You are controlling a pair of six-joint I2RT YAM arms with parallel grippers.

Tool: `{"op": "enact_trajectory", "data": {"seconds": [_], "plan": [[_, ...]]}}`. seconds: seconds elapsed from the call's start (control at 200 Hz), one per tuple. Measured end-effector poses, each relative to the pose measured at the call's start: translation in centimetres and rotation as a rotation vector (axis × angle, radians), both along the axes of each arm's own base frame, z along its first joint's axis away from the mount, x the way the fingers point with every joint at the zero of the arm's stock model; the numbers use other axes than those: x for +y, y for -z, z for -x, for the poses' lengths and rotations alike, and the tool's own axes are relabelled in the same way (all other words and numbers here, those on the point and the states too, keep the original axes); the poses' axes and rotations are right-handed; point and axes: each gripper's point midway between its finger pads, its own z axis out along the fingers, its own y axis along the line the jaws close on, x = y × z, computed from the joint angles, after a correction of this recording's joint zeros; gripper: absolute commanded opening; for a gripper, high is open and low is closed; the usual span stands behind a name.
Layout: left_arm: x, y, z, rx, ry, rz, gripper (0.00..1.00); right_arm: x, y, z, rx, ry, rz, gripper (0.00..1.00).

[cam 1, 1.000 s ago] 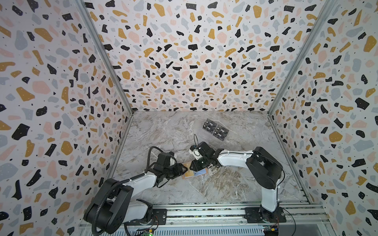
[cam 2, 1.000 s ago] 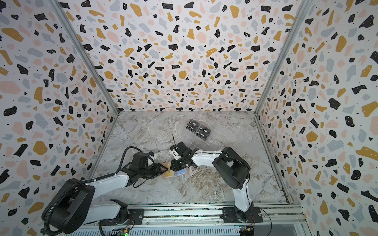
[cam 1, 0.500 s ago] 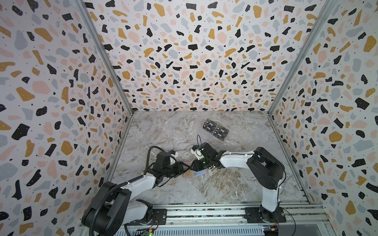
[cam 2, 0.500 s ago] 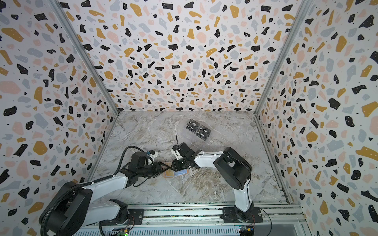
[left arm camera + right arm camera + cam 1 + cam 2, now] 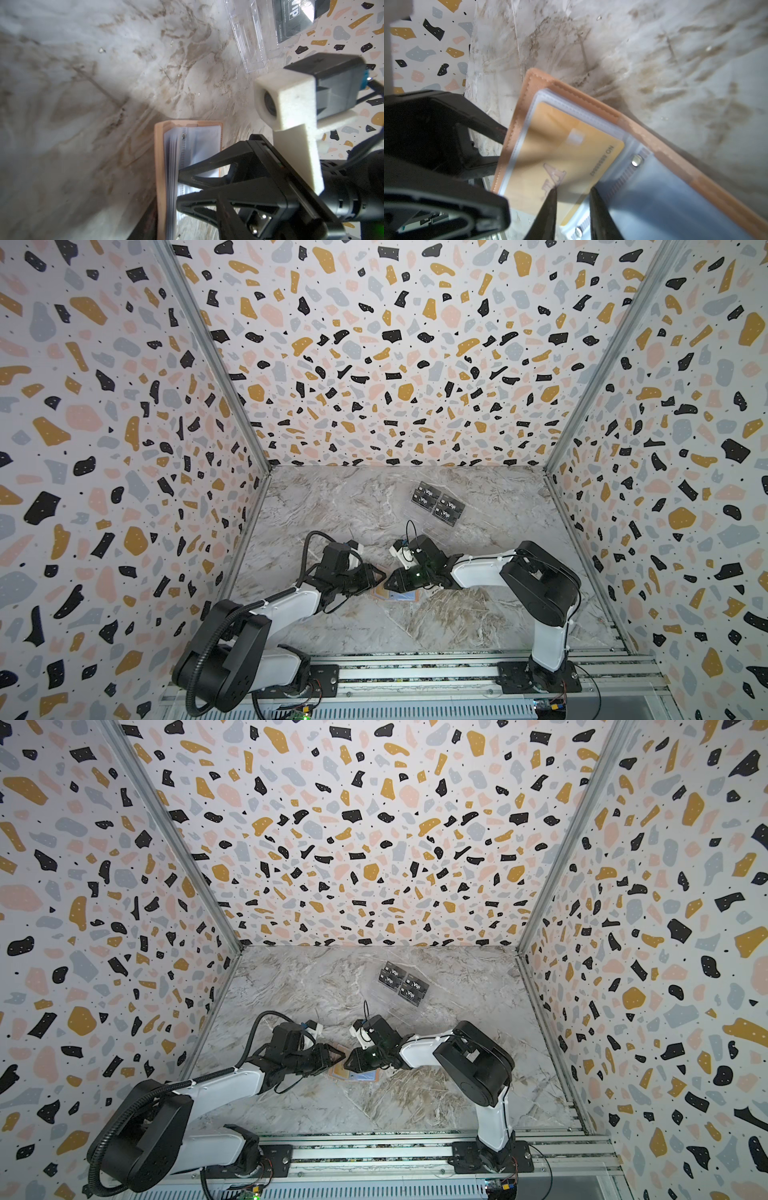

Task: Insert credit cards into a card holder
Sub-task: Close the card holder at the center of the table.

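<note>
The peach card holder [image 5: 400, 596] [image 5: 362, 1075] lies open on the marble, and both grippers meet over it. Its one half is tilted up, with a gold credit card [image 5: 560, 149] inside a clear sleeve [image 5: 631, 145]. My right gripper [image 5: 573, 197] [image 5: 179, 185] stands slightly open, its tips against the sleeves at that card's corner. My left gripper [image 5: 499, 147] [image 5: 376, 576] reaches to the holder's cover [image 5: 159, 166], its two fingers apart, one behind the cover and the other in front. No other credit cards show in the holder.
A clear tiered stand [image 5: 436, 506] [image 5: 249, 37] with black Vip cards [image 5: 403, 982] sits behind the arms, toward the back wall. Terrazzo walls close three sides, and a rail [image 5: 415, 672] runs along the front.
My left gripper has moved closer to the right one at the holder, and its jaws have narrowed a little. The right gripper has barely shifted.
</note>
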Motion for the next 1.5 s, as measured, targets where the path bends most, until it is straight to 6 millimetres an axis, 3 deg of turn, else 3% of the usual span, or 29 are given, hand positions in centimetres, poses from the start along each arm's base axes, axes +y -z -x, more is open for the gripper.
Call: {"op": "enact_trajectory", "data": {"seconds": [0.315, 0.436, 0.661, 0.891, 1.076, 1.196, 1.312, 1.497], "plan": [[0.6, 1.7, -0.5, 0.032, -0.033, -0.167, 0.23, 0.2, -0.2, 1.1, 0.038, -0.029, -0.054, 0.28], [0.6, 1.5, -0.7, 0.03, -0.031, -0.205, 0.09, 0.3, -0.3, 1.4, 0.046, -0.038, -0.069, 0.28], [1.0, 0.9, -1.0, 0.018, -0.026, -0.268, 0.0, 0.4, -0.4, 1.7, 0.05, -0.047, -0.086, 0.28], [2.5, 0.4, -1.1, 0.024, -0.014, -0.397, 0.0, 0.5, -1.2, 1.8, 0.053, -0.053, -0.104, 0.3], [3.8, -0.2, -0.7, 0.008, -0.002, -0.55, 0.01, 0.2, -4.8, 1.2, -0.008, -0.051, -0.152, 0.33], [3.2, -0.5, -0.2, -0.018, 0.028, -0.654, 0.02, -0.5, -6.1, 0.5, -0.048, -0.042, -0.159, 0.32], [2.5, 0.0, 0.2, -0.034, 0.046, -0.736, 0.04, -1.6, -5.1, 0.2, -0.061, -0.02, -0.127, 0.31], [1.3, 0.0, 0.3, -0.067, 0.053, -0.811, 0.17, -4.5, -0.8, 2.3, 0.01, 0.001, -0.022, 0.3]]}}
